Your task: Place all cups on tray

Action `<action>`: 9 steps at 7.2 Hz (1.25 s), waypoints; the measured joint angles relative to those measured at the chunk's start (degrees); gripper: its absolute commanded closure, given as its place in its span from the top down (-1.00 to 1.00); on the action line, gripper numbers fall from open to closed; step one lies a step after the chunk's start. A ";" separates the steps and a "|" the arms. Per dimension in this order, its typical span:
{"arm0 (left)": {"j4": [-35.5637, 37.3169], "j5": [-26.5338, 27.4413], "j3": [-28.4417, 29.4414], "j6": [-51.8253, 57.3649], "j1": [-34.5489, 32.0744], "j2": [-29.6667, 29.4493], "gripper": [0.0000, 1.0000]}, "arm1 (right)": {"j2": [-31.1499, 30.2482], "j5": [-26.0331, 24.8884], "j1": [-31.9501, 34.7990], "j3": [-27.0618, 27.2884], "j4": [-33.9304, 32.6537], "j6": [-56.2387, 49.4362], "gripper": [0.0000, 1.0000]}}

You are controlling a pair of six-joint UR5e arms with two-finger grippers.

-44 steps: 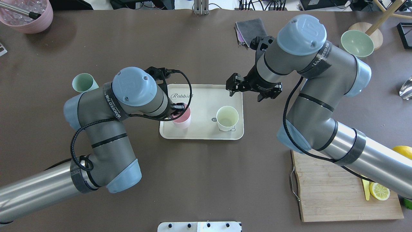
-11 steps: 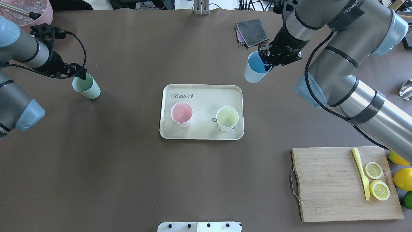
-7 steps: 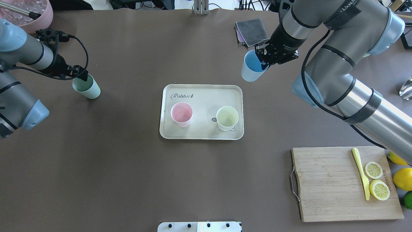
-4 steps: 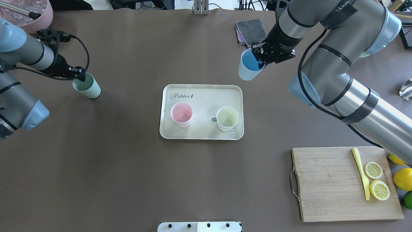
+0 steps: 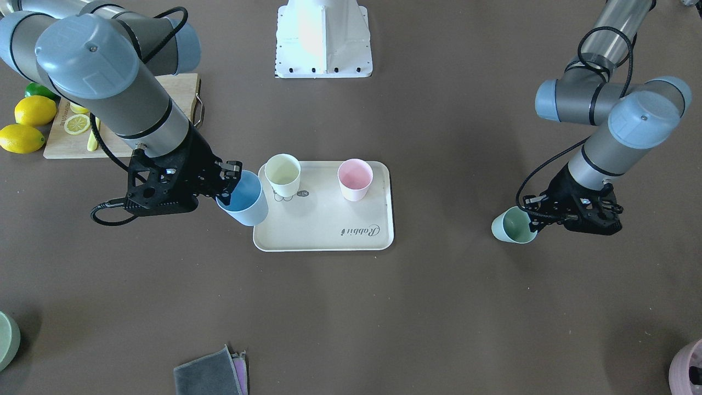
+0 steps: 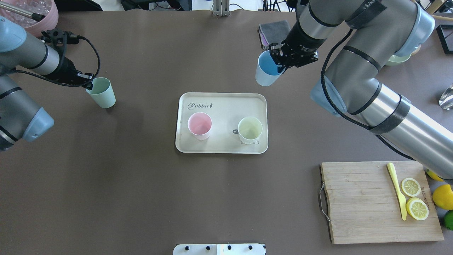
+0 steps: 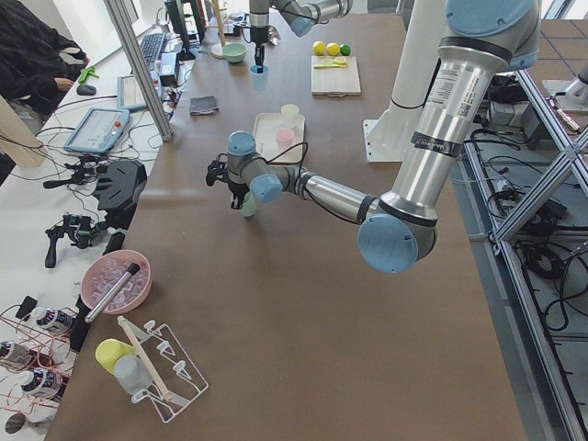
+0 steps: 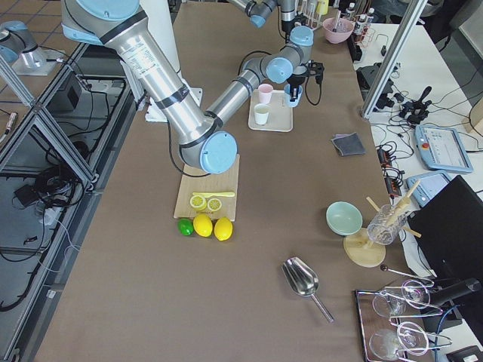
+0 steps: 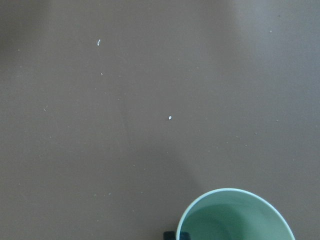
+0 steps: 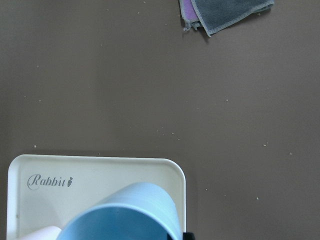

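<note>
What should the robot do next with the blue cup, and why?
Probably move it fully over the tray and lower it onto the bare strip beside the Rabbit writing. The right gripper holds the blue cup lifted and tilted by the tray's corner; the pink cup and yellow cup stand on the other half.

Right end effector [image 6: 278, 64] closed, held aloft, left end effector [image 6: 89, 82] closed, low

Tray [image 6: 226, 106]: pink cup [image 6: 200, 125] and yellow cup [image 6: 250, 130] stand in the half away from the lettering [image 6: 200, 105], with an open gap between them. The strip beside the lettering is bare. Open table [image 6: 141, 184] borders every side.
</note>
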 measured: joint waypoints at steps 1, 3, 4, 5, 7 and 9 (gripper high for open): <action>3.85 -1.29 -0.50 -0.03 -0.96 -3.04 -1.00 | 0.91 -0.33 -0.53 -1.01 0.05 0.69 -1.00; 12.92 -1.90 -2.95 -1.54 -1.45 -9.80 -1.00 | 2.79 -2.44 -2.58 -4.47 0.46 1.38 -1.00; 15.00 -1.85 -3.79 -4.43 -1.16 -12.54 -1.00 | 3.60 -4.14 -4.13 -6.62 1.23 1.60 -1.00; 15.77 -1.68 -4.13 -7.86 -0.39 -14.74 -1.00 | 3.83 -5.66 -5.88 -8.63 3.29 2.15 -1.00; 16.14 0.15 -4.35 -14.83 2.86 -18.18 -1.00 | 3.51 -8.47 -9.77 -12.26 9.07 4.98 -1.00; 16.18 4.69 -4.34 -20.09 7.58 -20.27 -1.00 | 3.22 -10.05 -11.58 -13.69 10.76 5.91 -1.00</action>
